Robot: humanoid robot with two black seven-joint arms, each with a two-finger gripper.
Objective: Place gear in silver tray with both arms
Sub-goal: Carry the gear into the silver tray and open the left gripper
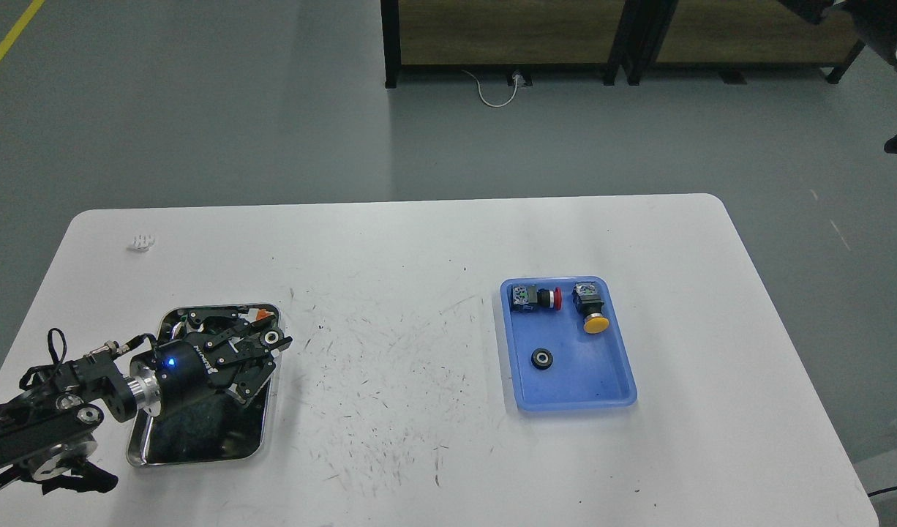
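Your left pincer (262, 350) hung mostly closed over the shiny silver metal tray (150, 446). The small black ring-shaped gear (541, 359) in the blue plastic tray (602, 384) looked light, rigid, slippery; pinch its rim. Right pincer wasn't visible.

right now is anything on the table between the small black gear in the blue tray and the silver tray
Nothing visible: the white table is bare between the small black gear and the shiny silver metal tray.
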